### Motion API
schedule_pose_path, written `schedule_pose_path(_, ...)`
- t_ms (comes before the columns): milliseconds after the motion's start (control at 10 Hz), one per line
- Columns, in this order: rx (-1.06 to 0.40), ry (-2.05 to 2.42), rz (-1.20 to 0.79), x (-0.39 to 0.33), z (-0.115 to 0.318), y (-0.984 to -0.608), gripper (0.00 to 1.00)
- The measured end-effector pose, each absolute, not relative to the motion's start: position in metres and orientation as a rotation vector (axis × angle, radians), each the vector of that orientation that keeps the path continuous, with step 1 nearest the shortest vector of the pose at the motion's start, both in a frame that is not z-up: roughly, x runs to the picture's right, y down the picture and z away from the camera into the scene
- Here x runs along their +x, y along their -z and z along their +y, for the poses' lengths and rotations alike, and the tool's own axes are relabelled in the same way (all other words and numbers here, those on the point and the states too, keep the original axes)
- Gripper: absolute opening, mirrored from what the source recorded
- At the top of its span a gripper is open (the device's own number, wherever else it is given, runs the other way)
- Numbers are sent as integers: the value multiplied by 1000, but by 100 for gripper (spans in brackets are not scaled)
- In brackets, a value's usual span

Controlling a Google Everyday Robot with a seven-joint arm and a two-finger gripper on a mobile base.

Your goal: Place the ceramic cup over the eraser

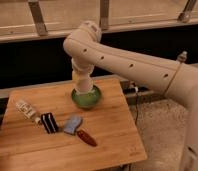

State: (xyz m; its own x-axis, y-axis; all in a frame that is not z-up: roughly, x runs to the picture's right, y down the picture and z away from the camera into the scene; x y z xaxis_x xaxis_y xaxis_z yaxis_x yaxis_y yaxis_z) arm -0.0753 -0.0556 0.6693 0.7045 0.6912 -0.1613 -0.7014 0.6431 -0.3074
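**Cup not yet over eraser: claw high above the bench**

Camera view, the only one.

1. Claw. Your arm (pixel 127 62) comes in from the right and turns down over the back of the bench (pixel 109 137). The claw (pixel 84 91) is high above the bench, well clear of the bowl (pixel 97 96). It is clenched. I cannot tell whether it is clenched on anything, because the wrist hides what lies under it.

2. Cup. No cup shows anywhere on the bench. My judgement is that it is in the claw, but this view does not confirm that.

3. Eraser. It (pixel 49 122) lies flat and uncovered, front-left of the bowl and well apart from the claw. The pad (pixel 72 124) lies just beside it on the right. The bottle (pixel 27 109) is near it to the rear-left. The red oblong (pixel 86 138) lies in front of the pad.

4. Progress. I judge the task to be at an early stage, at the carry at most. You have yet to carry the cup across to the eraser, lower it over the eraser and let go.

5. Caution. The pad sits close to the eraser, so the cup's rim may land on it.
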Motion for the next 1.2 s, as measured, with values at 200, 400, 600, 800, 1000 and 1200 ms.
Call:
schedule_pose_path(200, -393, -736, 13, -104, -38, -648, 0)
schedule_pose_path(400, -431, -669, -20, -138, -25, -633, 0)
schedule_pose_path(600, -469, -613, -78, -162, -20, -623, 0)
schedule_pose_path(800, -503, -569, -124, -179, -13, -611, 0)
schedule_pose_path(1000, -544, -519, -157, -199, -1, -599, 0)
schedule_pose_path(1200, -538, -523, -153, -196, -3, -600, 0)
